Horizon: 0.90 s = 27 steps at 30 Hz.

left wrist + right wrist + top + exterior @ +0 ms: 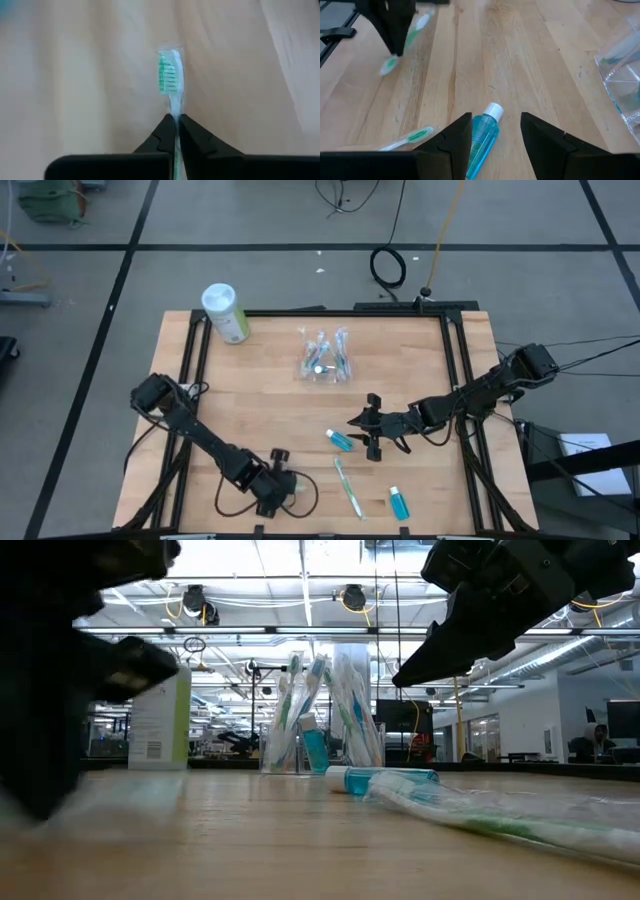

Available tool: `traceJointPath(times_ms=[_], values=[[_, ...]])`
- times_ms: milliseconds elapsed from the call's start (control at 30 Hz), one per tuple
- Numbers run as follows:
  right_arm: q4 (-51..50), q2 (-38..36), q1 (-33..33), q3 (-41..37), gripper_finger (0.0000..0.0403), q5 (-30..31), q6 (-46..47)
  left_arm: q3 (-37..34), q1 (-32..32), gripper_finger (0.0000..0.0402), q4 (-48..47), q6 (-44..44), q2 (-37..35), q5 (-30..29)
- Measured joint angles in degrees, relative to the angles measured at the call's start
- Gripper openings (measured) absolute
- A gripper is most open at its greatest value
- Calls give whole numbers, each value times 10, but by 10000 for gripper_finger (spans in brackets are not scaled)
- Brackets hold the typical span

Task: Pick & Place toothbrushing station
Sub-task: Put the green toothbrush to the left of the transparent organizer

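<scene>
**A:** Where is your toothbrushing station?

**B:** Look just above the middle of the high view: the toothbrushing station [326,356] stands on the wooden table [270,410], a clear holder with toothbrushes and a small blue bottle inside. In the low view you see it at centre frame [322,715]. Neither gripper touches it.

**A:** And your left gripper?

**B:** Your left gripper [283,490] sits at the lower centre-left of the high view, near the table's bottom edge. In its wrist view the fingers [165,135] are clenched on the neck of a green-bristled toothbrush [170,80], whose head points up the frame.

**A:** The right one?

**B:** Your right gripper [372,425] is right of centre in the high view, its jaws spread, gripping nothing. In its wrist view a blue bottle with a white cap [484,135] lies on the wood between the fingers. Another wrapped toothbrush [347,488] lies at lower centre of the high view, a second blue bottle [399,502] just right of it. A pale-green cylinder [226,312] stands at the table's upper left.
</scene>
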Motion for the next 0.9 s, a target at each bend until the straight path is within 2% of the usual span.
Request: traceJointPath(times_ms=[133, 333, 500, 567, 667, 833, 900], values=[[0, 0, 0, 0, 160, 0, -1, 2, 3, 21, -3, 24, -73, -140], [2, 0, 0, 0, 160, 0, -1, 3, 32, 5, 11, 82, -191, -271], [2, 0, 0, 0, 160, 0, -1, 3, 68, 14, 65, 142, -262, -425], [3, 0, 0, 0, 160, 0, -1, 3, 92, 8, 97, 191, -276, -431], [17, 0, 0, -9, 160, 0, -1, -13, 137, 5, 188, 228, -279, -380], [76, 0, 0, -47, 160, 0, 1, -112, 229, 3, 451, 277, -269, -246], [113, 0, 0, -67, 160, 0, 1, -166, 264, 4, 562, 277, -261, -220]])
